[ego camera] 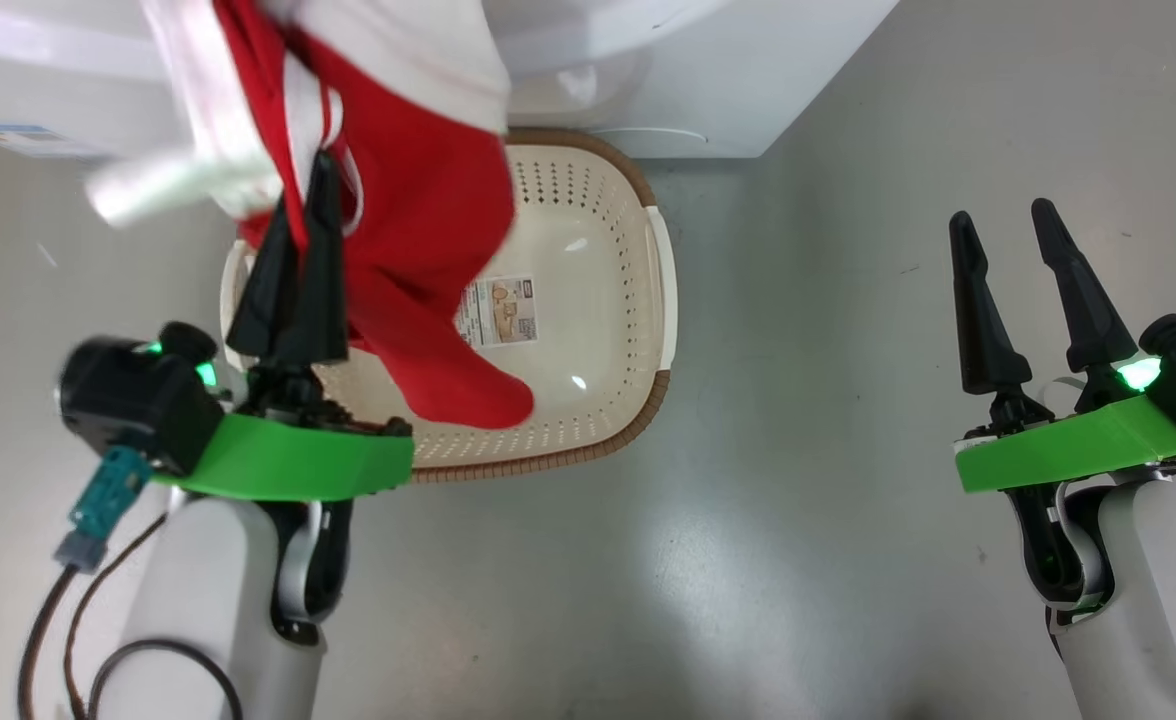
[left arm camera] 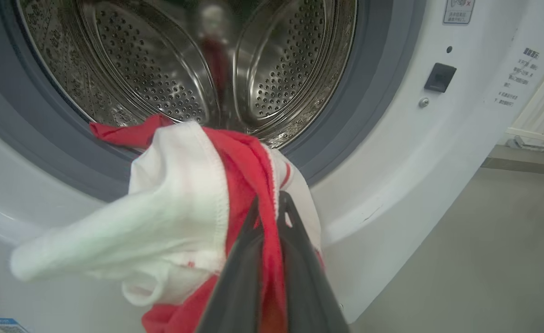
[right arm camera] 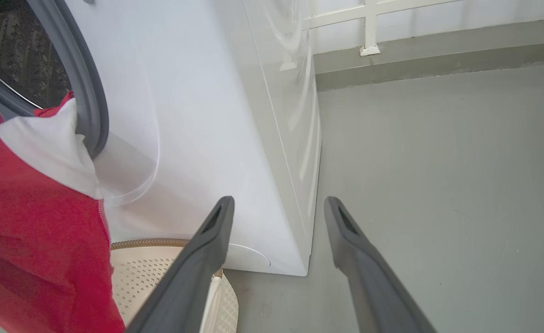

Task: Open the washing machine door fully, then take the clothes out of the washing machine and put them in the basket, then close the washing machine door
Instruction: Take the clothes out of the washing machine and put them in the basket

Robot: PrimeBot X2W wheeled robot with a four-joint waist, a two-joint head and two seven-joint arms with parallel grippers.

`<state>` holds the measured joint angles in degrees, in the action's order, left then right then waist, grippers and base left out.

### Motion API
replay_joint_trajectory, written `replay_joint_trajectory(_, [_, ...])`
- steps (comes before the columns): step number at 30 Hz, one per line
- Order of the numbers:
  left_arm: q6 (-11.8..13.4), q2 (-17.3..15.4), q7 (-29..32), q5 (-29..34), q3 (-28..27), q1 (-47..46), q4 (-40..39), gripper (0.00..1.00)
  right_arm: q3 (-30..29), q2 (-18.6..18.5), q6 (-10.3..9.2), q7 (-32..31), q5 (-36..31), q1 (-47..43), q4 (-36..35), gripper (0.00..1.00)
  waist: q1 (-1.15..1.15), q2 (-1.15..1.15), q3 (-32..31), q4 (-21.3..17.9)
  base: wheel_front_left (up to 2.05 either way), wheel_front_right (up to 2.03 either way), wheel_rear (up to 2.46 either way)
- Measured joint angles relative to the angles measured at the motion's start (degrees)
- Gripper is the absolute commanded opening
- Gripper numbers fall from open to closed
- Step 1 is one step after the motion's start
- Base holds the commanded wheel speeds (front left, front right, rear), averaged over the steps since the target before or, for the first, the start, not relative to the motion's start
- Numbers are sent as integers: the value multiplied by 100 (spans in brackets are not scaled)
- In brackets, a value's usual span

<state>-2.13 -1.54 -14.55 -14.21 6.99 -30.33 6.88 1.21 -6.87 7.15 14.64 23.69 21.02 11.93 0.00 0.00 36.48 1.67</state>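
My left gripper (ego camera: 303,185) is shut on the red and white clothes (ego camera: 418,230), which hang from its tips above the cream basket (ego camera: 603,250) on the floor. In the left wrist view the clothes (left arm camera: 198,203) still trail over the grey rubber ring into the steel drum (left arm camera: 170,69) of the washing machine (left arm camera: 415,152), and my left gripper (left arm camera: 268,203) pinches the red fabric. My right gripper (ego camera: 1006,222) stands open and empty to the right of the basket. The right wrist view shows my right gripper (right arm camera: 276,203), the clothes (right arm camera: 36,217), the washing machine (right arm camera: 198,115) and the basket (right arm camera: 147,273). The door is out of view.
Grey floor (ego camera: 828,420) spreads to the right of the basket and the machine. A white railing (right arm camera: 369,27) runs along the far wall. A cable (ego camera: 68,620) hangs from my left forearm.
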Motion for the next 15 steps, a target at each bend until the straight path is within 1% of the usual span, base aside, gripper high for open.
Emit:
replay_joint_trajectory(4, [15, -3, -1, -102, 104, 5, 378, 0, 9, 0, 0, 0, 0, 2, -7, 100, 0, 0, 67, -22, 0, 0, 0])
replay_joint_trajectory(9, [8, -4, 0, -92, 165, -138, 1323, 0, 13, -1, 0, 0, 0, 16, -33, 100, 0, 0, 214, -68, 0, 0, 0])
replay_joint_trajectory(14, [-147, 1, 1, -1, 258, -704, 2492, 0, 30, 12, 0, 0, 0, 94, -55, 100, 0, 0, 405, -124, 0, 0, 0])
replay_joint_trajectory(15, [-147, 1, 1, -1, 258, -704, 2492, 0, 30, 12, 0, 0, 0, 94, -55, 100, 0, 0, 405, -124, 0, 0, 0])
